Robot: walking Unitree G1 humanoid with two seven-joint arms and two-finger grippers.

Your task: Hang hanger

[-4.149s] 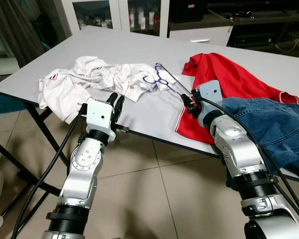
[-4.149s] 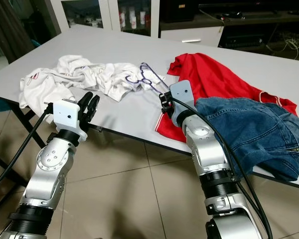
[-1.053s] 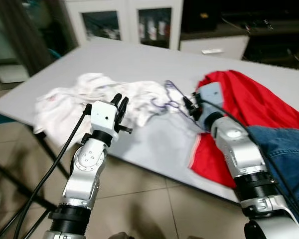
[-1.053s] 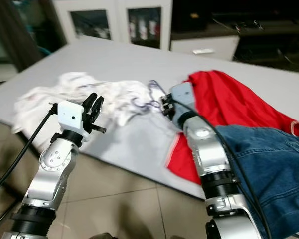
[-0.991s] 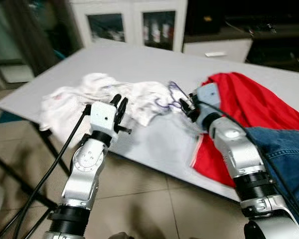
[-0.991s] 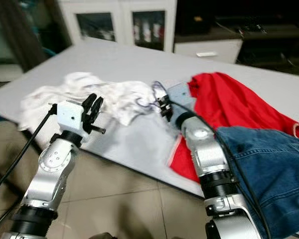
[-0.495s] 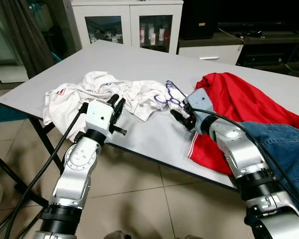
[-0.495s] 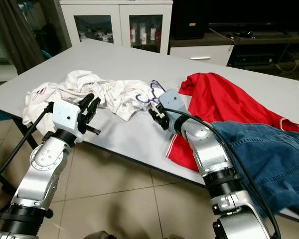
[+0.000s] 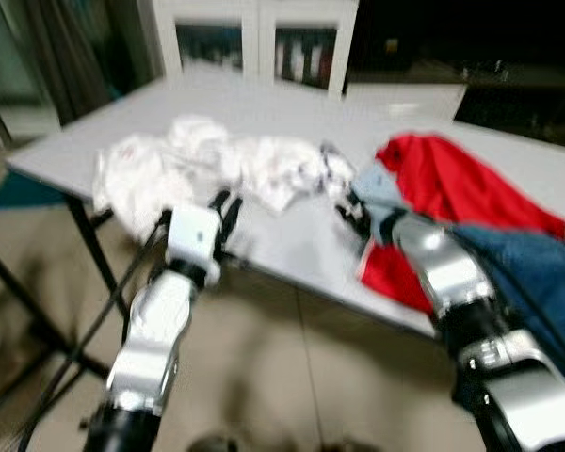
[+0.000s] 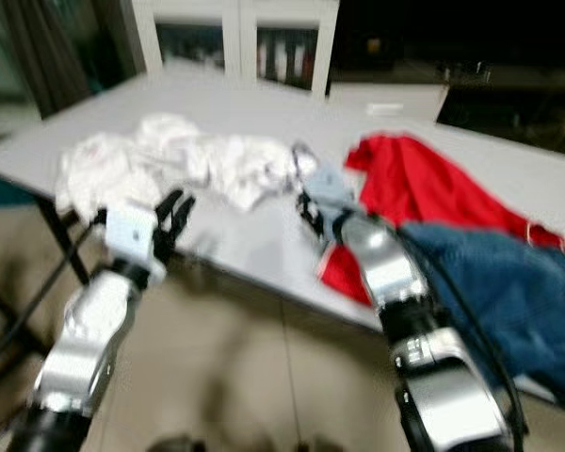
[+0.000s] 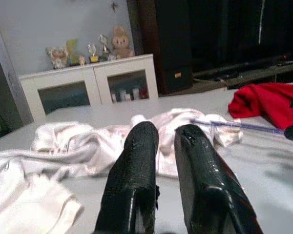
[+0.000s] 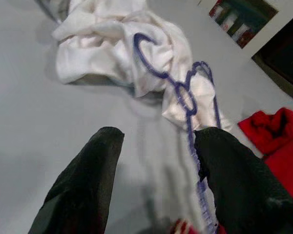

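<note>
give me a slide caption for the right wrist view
Right gripper, fingers apart, hovering over the grey table by the purple hanger lying partly on crumpled white clothes.

Head views blurred. Both silver arms reach forward and up from the lower frame. Left pincer (image 11: 166,146): fingers close together and near parallel, a narrow gap between them, pointing forward. Right pincer (image 12: 156,161): fingers spread wide apart, nothing gripped between them, pointing forward and downward; right forearm angled inward.
</note>
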